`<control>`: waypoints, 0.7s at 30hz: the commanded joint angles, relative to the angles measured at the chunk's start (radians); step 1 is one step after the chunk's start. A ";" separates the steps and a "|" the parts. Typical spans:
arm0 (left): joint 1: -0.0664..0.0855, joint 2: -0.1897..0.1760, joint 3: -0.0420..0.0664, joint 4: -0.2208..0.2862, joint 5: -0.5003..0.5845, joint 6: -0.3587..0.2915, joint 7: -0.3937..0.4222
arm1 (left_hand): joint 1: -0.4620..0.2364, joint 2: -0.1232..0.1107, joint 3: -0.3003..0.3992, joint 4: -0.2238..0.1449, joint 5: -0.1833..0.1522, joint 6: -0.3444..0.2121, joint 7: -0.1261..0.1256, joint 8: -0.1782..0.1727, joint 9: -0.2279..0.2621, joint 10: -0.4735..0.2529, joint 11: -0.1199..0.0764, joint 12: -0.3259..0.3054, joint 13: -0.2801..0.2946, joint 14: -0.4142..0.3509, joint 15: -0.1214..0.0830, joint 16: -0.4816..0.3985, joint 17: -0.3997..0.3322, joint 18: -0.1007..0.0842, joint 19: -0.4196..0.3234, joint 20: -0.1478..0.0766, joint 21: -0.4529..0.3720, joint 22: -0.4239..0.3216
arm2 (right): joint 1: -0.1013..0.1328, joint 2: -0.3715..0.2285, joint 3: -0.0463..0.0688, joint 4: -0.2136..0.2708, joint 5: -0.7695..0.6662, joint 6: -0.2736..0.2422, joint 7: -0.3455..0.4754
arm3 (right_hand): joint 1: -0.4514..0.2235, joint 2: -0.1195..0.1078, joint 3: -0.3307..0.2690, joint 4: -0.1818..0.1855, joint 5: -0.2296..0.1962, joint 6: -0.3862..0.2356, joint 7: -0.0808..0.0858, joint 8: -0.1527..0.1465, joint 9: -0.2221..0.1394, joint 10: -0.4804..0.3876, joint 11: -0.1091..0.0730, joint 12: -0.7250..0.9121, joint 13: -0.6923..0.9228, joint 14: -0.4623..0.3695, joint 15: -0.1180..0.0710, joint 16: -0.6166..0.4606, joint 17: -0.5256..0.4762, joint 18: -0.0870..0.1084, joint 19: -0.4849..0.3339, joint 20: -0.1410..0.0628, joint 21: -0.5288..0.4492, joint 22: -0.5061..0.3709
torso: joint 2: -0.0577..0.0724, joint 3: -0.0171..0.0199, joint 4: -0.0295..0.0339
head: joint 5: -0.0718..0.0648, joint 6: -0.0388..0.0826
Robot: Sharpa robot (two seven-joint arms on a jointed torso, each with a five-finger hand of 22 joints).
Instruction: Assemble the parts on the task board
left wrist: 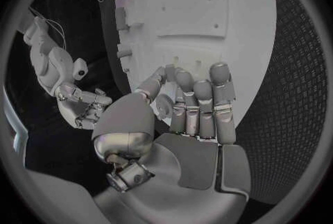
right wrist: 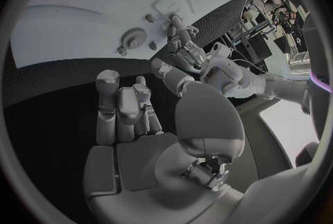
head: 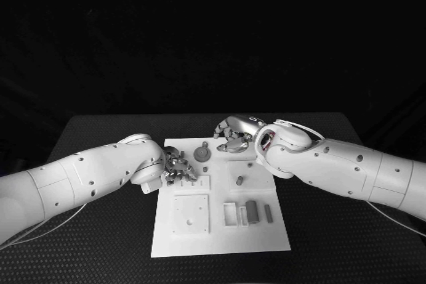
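Nearest the head camera, at the near end of the task board [head: 168,244], a square plate [head: 190,213] and several upright grey blocks [head: 253,210] stand untouched. Farther along, the left hand [head: 178,169] hovers over the board's left edge with fingers curled downward; whether it holds a part cannot be told from this view. The right hand [head: 233,134] hangs above the far edge, fingers loosely apart, nothing visible in them, just beside a gear [head: 201,154]. A small peg [head: 239,180] stands toward the right edge. From the left wrist, the left hand [left wrist: 187,110] shows its fingers side by side, bent over the white board [left wrist: 236,7] with a small grey block held between thumb and fingertip. From the right wrist, the right hand [right wrist: 128,113] appears empty, the gear [right wrist: 131,40] lying free on the board beyond. Judgement: the step in hand is placement of the left hand's small block, probably in the slotted plate; the next move calls for bringing the left hand's block to a slot.
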 commanded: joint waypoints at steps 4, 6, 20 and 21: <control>-0.003 0.000 -0.001 0.002 0.073 -0.007 0.006 | 0.114 0.099 0.011 -0.003 0.025 0.013 -0.002 0.003 0.000 0.012 -0.001 0.005 -0.003 0.023 -0.013 0.003 -0.001 0.025 0.007 -0.005 0.007 0.020 | 0.000 0.001 0.000 0.000 -0.006 0.012 0.004 | -0.004 0.005 -0.003 0.000 0.003 -0.002 0.007 -0.003 -0.001 -0.001 0.003 0.003 -0.001 -0.001 0.005 -0.003 0.000 0.084 0.002 -0.006 -0.006 0.016 | 0.000 -0.0008 0.0002 | 0.000 0.000; -0.003 -0.001 0.000 0.002 0.086 -0.008 0.006 | 0.114 0.098 0.011 -0.003 0.035 0.015 -0.003 0.004 0.000 0.014 -0.001 0.005 -0.003 0.025 -0.014 0.003 -0.001 0.024 0.008 -0.005 0.007 0.020 | 0.000 0.000 0.000 -0.001 -0.006 0.011 0.004 | -0.004 0.005 -0.003 0.000 0.003 -0.002 0.007 -0.003 -0.001 -0.001 0.003 0.003 -0.001 -0.001 0.005 -0.003 0.001 0.084 0.002 -0.006 -0.006 0.016 | 0.000 -0.0007 0.0000 | 0.000 0.001; -0.003 -0.011 0.006 0.008 0.136 -0.008 -0.002 | 0.101 0.075 0.022 -0.002 0.174 0.037 -0.011 0.013 0.005 0.028 -0.009 0.009 -0.003 0.036 -0.019 0.007 0.004 0.021 0.019 -0.010 0.015 0.021 | 0.000 -0.001 0.000 0.000 -0.006 0.013 0.004 | -0.004 0.005 -0.003 0.001 0.003 -0.002 0.007 -0.003 -0.001 -0.001 0.003 0.003 -0.002 -0.002 0.005 -0.004 -0.001 0.084 0.002 -0.006 -0.007 0.016 | -0.001 0.0003 0.0007 | 0.004 0.003; -0.003 -0.013 0.006 0.009 0.134 -0.007 -0.003 | 0.101 0.073 0.023 -0.002 0.184 0.039 -0.011 0.014 0.005 0.029 -0.009 0.010 -0.002 0.038 -0.020 0.008 0.005 0.021 0.021 -0.011 0.016 0.021 | 0.000 -0.001 0.000 0.000 -0.006 0.013 0.003 | -0.004 0.004 -0.003 0.001 0.003 -0.002 0.007 -0.003 -0.001 -0.001 0.003 0.003 -0.002 -0.002 0.005 -0.004 -0.001 0.084 0.002 -0.006 -0.007 0.016 | -0.001 0.0004 0.0006 | 0.004 0.003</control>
